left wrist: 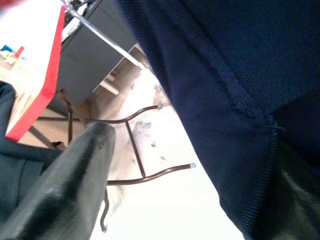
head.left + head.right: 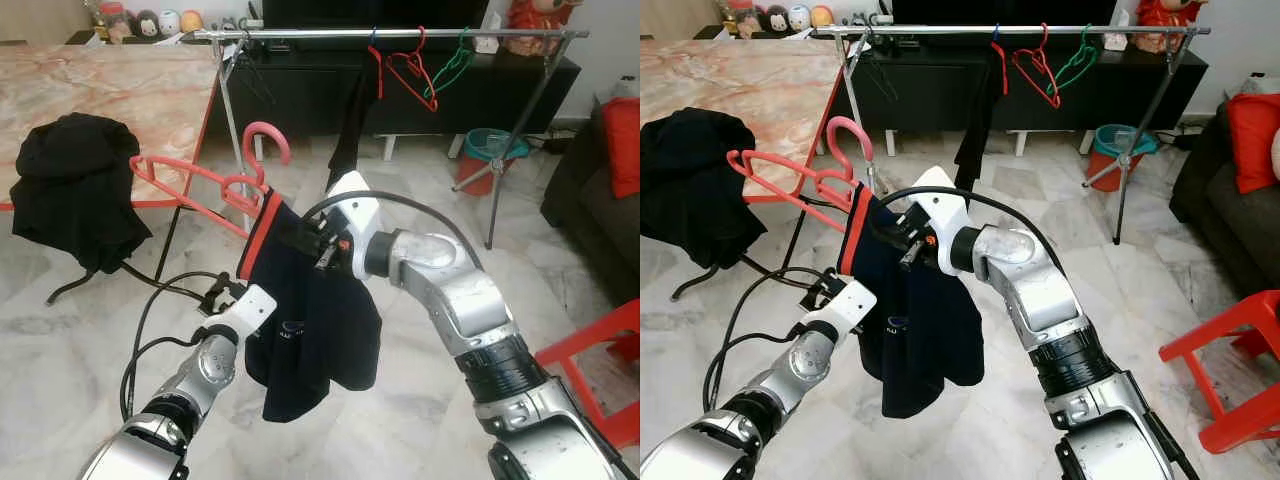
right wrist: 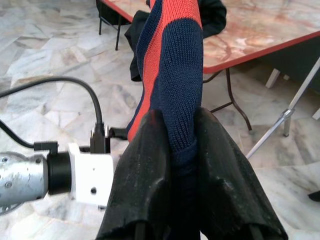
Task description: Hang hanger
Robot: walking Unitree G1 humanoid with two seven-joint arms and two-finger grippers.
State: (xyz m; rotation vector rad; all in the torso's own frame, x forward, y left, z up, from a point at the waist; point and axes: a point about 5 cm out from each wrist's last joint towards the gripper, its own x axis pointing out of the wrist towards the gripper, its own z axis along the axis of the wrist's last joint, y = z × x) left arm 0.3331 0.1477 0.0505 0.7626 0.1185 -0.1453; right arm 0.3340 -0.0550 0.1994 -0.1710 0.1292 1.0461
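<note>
Navy shirt (image 2: pixel 320 320) on the pink hanger (image 2: pixel 215 180): right gripper (image 3: pixel 182 145) pinches its collar, elbow bent; left gripper (image 2: pixel 225 295) beside the shirt, grip unclear.

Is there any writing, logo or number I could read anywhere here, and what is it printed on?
No text here can be read.
The navy garment held by the right gripper on the red hanger carries a small pale print, too blurred to read.
The robot's arms, the clothes rack and the table show no lettering that can be made out.
</note>
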